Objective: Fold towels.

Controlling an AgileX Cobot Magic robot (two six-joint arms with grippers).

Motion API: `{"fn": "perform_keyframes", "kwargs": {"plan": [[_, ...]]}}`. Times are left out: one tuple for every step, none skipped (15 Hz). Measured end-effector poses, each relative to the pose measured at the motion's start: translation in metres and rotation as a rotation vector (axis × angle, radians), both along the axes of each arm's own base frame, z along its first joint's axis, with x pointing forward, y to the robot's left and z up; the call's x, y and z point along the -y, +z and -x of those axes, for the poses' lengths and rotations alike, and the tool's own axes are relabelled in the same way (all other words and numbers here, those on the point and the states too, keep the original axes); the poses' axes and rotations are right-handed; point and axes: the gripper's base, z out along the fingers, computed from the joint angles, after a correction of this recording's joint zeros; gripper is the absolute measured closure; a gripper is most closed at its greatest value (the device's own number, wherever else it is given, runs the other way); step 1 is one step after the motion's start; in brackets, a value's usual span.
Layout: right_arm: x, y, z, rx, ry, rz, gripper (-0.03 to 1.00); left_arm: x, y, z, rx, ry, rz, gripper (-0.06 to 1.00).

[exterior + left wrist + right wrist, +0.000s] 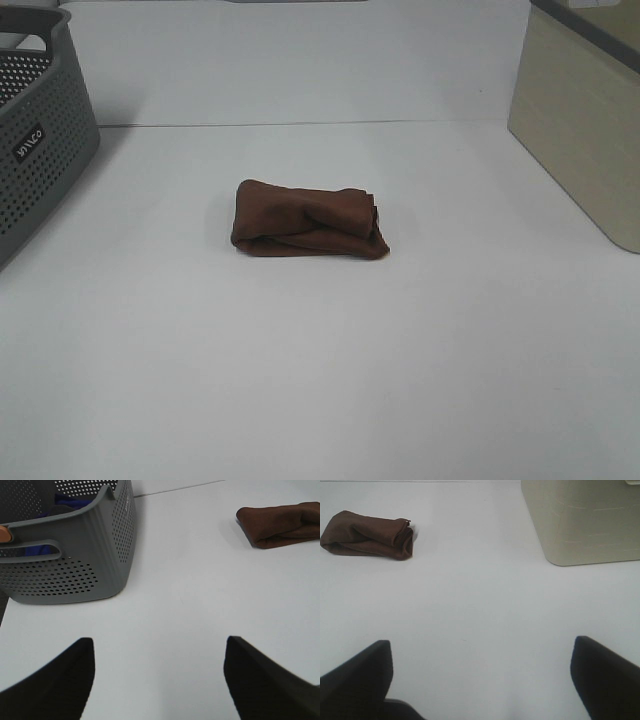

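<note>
Even, bright overhead light, slightly cool; white table [320, 380] near washed out, no hard glare. Soft thin shadow hugs the towel [310, 221]. Wrist views sharp mid-field; dark fingers [55, 685] blur at frame edge.

The white counter [320, 380] lies open across its middle and near side, with the folded brown towel [308, 221] the only thing on that stretch. Bare surface surrounds the towel on every side. A grey perforated basket [40, 140] blocks the far left edge, and a beige bin [585, 120] blocks the far right. Both stand well apart from the towel. The left end effector [159, 680] and right end effector [482, 680] hover spread wide over bare counter.
</note>
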Motion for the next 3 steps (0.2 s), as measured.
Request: {"fn": "perform_keyframes", "kwargs": {"plan": [[0.0,0.0,0.0,0.0,0.0,0.0,0.07,0.0,0.0,0.0,0.0,0.0,0.0,0.25],[0.0,0.0,0.0,0.0,0.0,0.0,0.07,0.0,0.0,0.0,0.0,0.0,0.0,0.25],[0.0,0.0,0.0,0.0,0.0,0.0,0.07,0.0,0.0,0.0,0.0,0.0,0.0,0.25]]}}
